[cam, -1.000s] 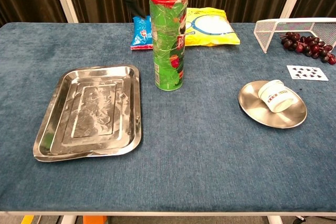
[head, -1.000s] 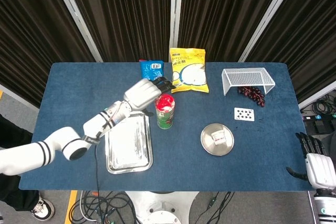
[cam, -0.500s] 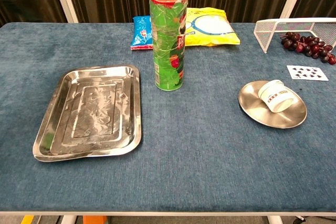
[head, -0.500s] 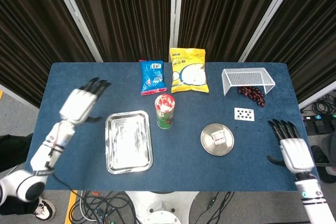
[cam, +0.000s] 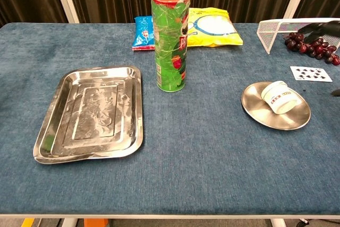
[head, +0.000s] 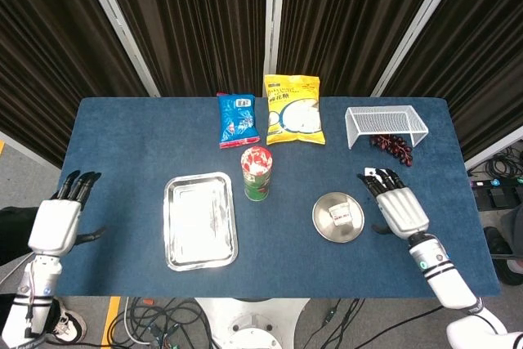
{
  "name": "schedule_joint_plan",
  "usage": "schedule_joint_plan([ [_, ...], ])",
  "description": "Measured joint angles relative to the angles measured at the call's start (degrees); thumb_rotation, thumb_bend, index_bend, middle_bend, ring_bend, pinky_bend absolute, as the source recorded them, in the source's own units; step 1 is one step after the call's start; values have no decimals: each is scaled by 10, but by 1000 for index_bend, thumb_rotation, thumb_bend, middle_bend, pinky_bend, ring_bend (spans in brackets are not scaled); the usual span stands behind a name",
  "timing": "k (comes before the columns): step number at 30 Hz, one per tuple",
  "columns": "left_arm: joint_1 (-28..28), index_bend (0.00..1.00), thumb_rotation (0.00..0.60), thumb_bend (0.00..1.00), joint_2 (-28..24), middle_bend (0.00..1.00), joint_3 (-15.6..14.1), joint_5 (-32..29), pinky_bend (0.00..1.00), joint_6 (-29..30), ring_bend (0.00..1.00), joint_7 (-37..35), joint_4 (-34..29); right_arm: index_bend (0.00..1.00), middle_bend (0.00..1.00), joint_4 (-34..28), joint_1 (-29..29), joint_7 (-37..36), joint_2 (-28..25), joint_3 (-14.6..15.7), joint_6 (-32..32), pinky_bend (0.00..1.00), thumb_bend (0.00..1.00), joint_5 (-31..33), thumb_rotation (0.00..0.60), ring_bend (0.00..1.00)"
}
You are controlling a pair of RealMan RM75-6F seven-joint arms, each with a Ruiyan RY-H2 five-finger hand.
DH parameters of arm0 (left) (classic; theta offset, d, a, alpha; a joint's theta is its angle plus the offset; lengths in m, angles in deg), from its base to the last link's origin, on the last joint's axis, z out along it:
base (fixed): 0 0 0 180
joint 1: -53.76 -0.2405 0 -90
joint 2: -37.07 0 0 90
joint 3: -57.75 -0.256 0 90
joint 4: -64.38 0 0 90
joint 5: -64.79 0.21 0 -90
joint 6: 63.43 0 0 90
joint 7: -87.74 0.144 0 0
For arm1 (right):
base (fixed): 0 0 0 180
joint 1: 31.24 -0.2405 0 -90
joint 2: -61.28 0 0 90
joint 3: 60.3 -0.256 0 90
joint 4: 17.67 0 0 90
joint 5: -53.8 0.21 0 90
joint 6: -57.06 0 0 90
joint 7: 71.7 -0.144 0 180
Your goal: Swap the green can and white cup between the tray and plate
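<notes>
Fingers of the left hand (head: pixel 55 222) are apart at the table's (head: pixel 122 132) left edge, holding nothing. Next, the steel tray (head: pixel 200 221) lies bare. Just right stands the green can (head: pixel 257 173), upright, red-lidded, on the cloth. Further right, the white cup (head: pixel 342 215) lies tipped in the plate (head: pixel 338 217). Right hand (head: pixel 400 206) fingers (head: pixel 377 182) spread beside it.
</notes>
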Motion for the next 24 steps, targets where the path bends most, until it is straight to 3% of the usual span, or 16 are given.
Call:
schedule_joint_plan([
  [11,-63,120,600,22,27,124,-6,24,365,20,63,-41,45,8,160,35,-24,35,66,14,14,0,74,21,600,0],
  [24,-86,126,600,22,34,124,18,32,342,0,63,-66,68,194,295,74,-51,57,116,20,26,0,129,38,600,1],
])
